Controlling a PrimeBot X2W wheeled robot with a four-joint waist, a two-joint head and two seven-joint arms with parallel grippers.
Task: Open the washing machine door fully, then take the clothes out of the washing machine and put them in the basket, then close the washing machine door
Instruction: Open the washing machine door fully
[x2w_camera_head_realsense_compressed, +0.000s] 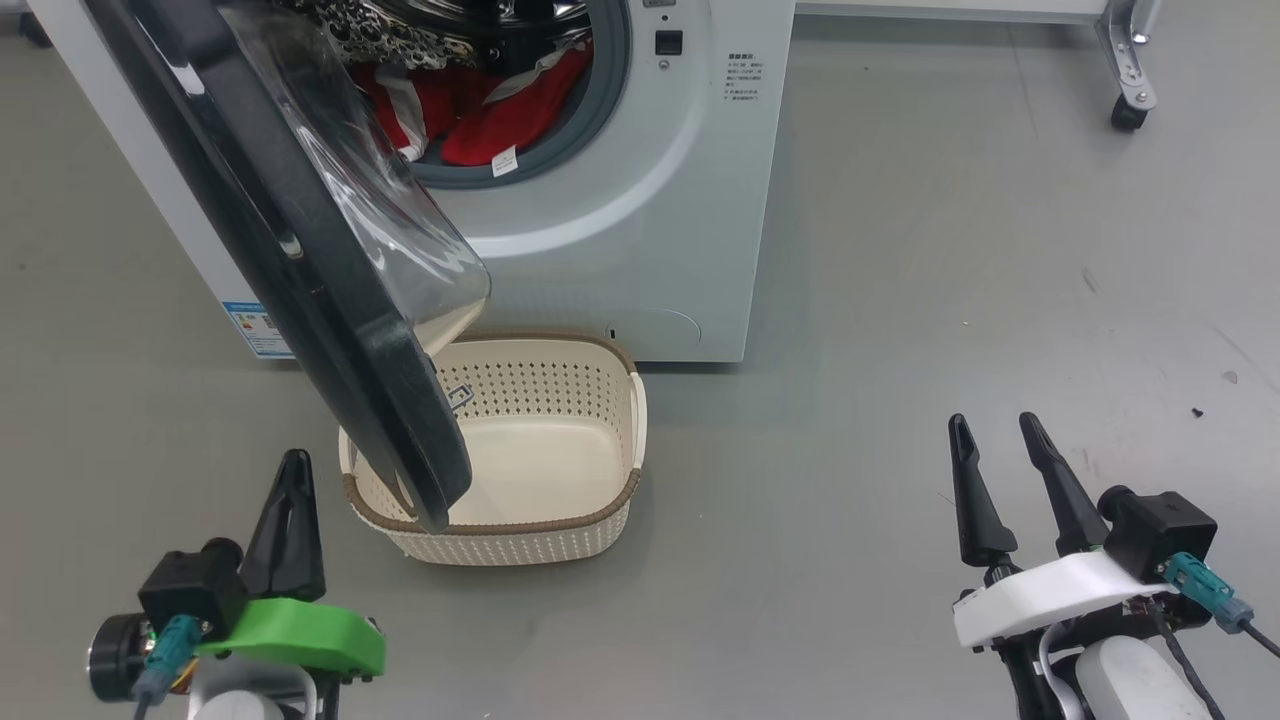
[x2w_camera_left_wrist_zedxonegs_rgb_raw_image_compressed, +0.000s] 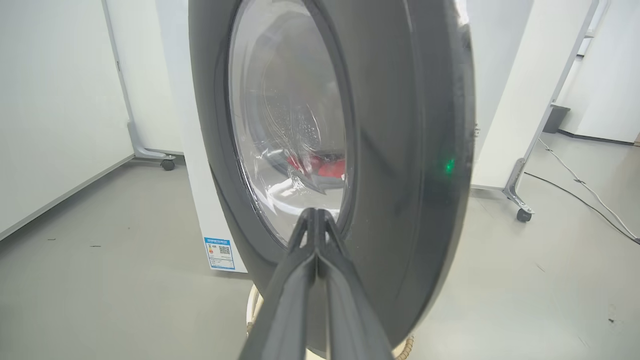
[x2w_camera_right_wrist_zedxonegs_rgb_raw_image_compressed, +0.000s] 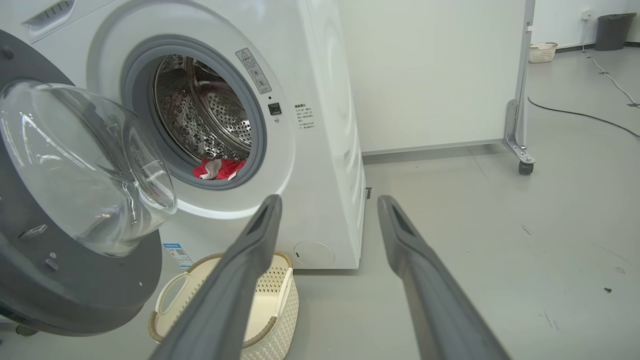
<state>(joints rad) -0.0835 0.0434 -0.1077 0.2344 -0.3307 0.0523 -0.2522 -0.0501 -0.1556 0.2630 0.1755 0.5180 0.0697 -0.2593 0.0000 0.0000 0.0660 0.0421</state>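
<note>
Fingers of the left gripper (x2w_camera_head_realsense_compressed: 294, 470), pressed together on nothing, are pointed at the washing machine door (x2w_camera_head_realsense_compressed: 330, 300) from its left. Stiff and glossy, the door is judged best pushed at its rim. Soft red clothes (x2w_camera_head_realsense_compressed: 500, 115) are seen behind it; far to its right, the right gripper (x2w_camera_head_realsense_compressed: 994, 425) is spread, empty.

grey floor (x2w_camera_head_realsense_compressed: 900, 300): washing machine (x2w_camera_head_realsense_compressed: 640, 230), basket (x2w_camera_head_realsense_compressed: 520, 545) just before it

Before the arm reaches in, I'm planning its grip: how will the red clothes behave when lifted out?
The clothes lie crumpled in folds, so probably floppy. Thin fabric suggests light weight. They lie bunched against the drum's perforated metal wall.
</note>
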